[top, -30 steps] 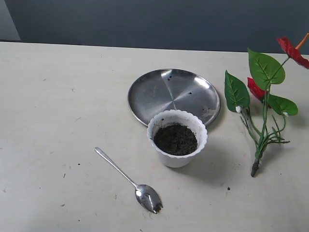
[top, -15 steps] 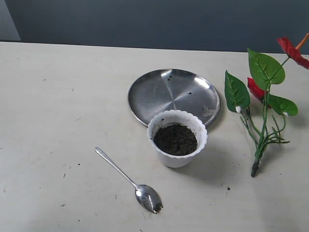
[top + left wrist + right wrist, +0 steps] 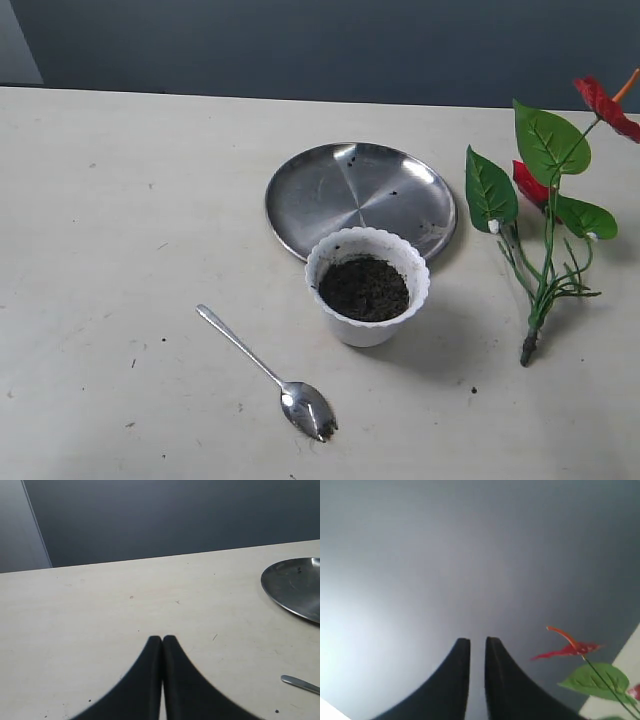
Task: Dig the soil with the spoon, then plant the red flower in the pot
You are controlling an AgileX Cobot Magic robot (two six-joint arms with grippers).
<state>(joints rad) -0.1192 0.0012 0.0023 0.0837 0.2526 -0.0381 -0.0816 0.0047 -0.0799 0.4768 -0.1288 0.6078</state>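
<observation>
The pot point(image 3: 367, 286), white with a wavy rim, stands upright near the middle of the pale surface point(image 3: 120, 200), and the soil point(image 3: 364, 288) fills it as a dark crumbly mass below the rim. Just behind the pot, and partly hidden by it, lies a round steel plate point(image 3: 350, 190) with a few dark specks on it. The spoon point(image 3: 270, 375) lies flat on the surface to the left and in front of the pot, apart from it, its handle running up and to the left and its dirt-flecked bowl nearest the camera. The red flower point(image 3: 548, 215) lies on the surface to the right of the pot and plate, touching neither, with its stem end toward the front and its leaves and red blooms toward the back right edge.

Neither arm shows in the exterior view. In the left wrist view the left claw point(image 3: 162, 639) has its two dark fingers pressed together at the tips and grips nothing; it hangs over bare surface, with the plate's edge and the tip of the spoon's handle well off to one side. In the right wrist view the right claw point(image 3: 477, 641) shows a narrow gap between its fingers and grips nothing; it is seen against a grey wall, and the flower's bloom and a leaf are near it but apart.
</observation>
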